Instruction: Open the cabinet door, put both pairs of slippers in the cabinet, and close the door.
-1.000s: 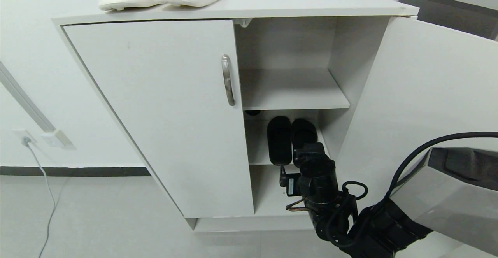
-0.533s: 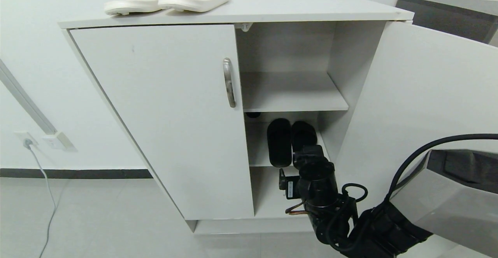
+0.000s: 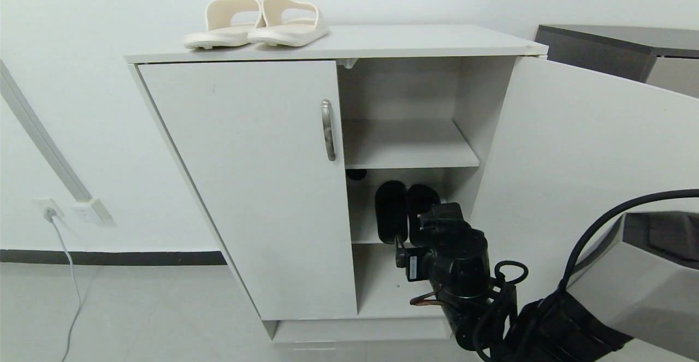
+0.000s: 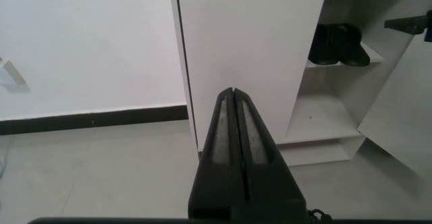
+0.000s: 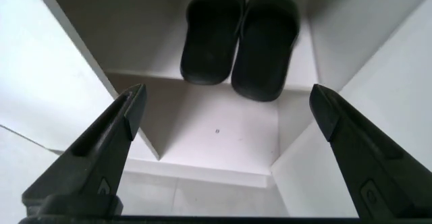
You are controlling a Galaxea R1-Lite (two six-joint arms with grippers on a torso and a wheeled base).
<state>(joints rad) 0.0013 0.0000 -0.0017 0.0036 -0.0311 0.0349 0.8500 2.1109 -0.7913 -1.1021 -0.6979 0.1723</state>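
**Black pair shelved, cream pair on top**

A white cabinet (image 3: 415, 37) stands on grey floor (image 3: 136, 307) against a white wall, its right door (image 3: 579, 154) open. The cream slippers (image 3: 286, 23) sit on top. The black slippers (image 3: 392, 209) lie on the middle shelf just beyond the right gripper (image 5: 227, 92), which is spread wide, empty and apparently clear of them. The left gripper (image 4: 233, 96) is pressed closed on nothing, well back.

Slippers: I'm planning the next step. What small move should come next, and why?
Probably draw the right gripper back out of the cabinet: it is open, the black pair lies on the shelf, and the beige pair sits on top.
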